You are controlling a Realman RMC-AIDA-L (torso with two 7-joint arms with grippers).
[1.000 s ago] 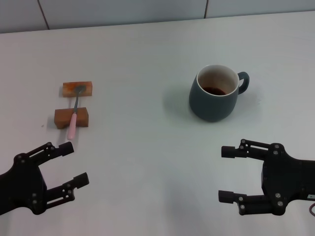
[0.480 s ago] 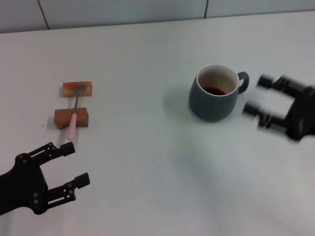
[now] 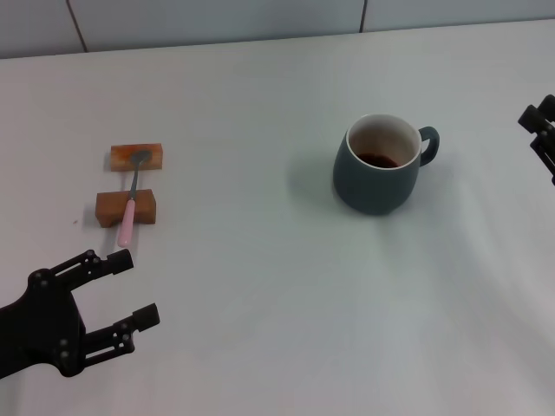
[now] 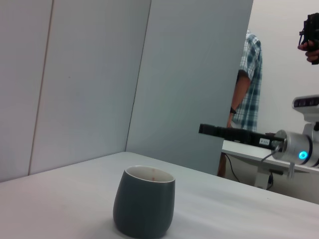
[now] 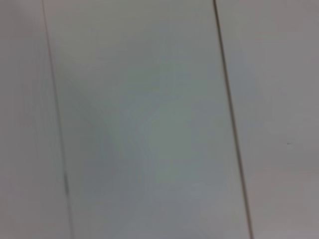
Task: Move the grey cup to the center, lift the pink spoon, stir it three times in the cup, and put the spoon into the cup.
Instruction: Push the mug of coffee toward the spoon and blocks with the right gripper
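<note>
Only the right tool shows at the table edge, opening untellable; left tool gapes empty.

**Colours on the table**

The table is plain white. The grey cup is dark blue-grey outside, cream inside, with dark brown liquid. The pink spoon has a pale pink handle and grey metal bowl, lying on two orange-brown wooden blocks. The left gripper is black.
</note>
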